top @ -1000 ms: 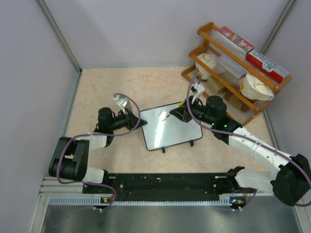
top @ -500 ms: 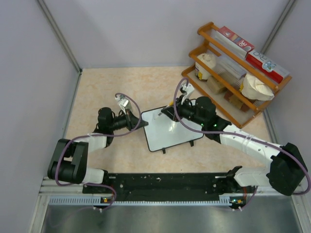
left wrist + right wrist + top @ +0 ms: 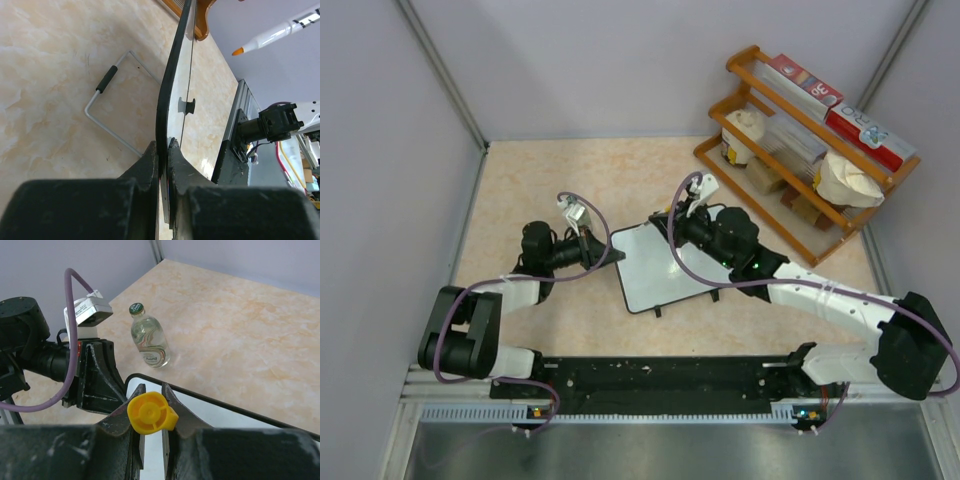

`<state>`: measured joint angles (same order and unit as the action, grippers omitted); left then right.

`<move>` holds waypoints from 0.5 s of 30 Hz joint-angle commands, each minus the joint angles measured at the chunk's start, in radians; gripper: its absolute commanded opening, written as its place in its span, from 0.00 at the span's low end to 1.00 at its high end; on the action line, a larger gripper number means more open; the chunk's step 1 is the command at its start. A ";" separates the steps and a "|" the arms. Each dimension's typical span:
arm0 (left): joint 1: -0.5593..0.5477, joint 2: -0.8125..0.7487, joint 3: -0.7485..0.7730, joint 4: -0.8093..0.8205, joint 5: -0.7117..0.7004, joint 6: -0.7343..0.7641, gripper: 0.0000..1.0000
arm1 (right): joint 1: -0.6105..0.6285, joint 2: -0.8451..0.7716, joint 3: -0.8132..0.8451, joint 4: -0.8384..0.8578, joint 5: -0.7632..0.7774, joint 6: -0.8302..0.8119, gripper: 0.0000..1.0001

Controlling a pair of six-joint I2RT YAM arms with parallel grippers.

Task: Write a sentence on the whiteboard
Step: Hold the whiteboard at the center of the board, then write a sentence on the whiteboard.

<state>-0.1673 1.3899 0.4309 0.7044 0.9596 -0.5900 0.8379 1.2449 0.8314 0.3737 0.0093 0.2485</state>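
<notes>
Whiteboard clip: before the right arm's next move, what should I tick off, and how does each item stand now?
1. The small glossy white whiteboard with thin black frame is braced: ok, left hand shut on its edge.
2. The white-barrelled marker is gripped: ok, right hand shut on it.
3. Marker uncapped: ok, orange tip bare.
4. Tip touching board: not ok, it hangs apart in the left wrist view.
5. Writing surface blank: ok where visible from above.
6. Board flat or tilted: cannot tell.

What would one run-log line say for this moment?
left gripper: shut on whiteboard edge | right gripper: shut on marker, tip off whiteboard | writing: none visible
</notes>
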 commanded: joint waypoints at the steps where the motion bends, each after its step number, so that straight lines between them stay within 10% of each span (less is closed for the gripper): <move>1: 0.002 -0.002 0.006 -0.010 -0.084 0.102 0.00 | 0.023 0.010 0.002 0.073 0.075 -0.040 0.00; 15: 0.002 0.008 0.009 -0.010 -0.079 0.102 0.00 | 0.026 0.062 0.023 0.056 0.084 -0.044 0.00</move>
<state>-0.1677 1.3903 0.4309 0.6964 0.9573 -0.5838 0.8471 1.2942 0.8314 0.3817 0.0727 0.2245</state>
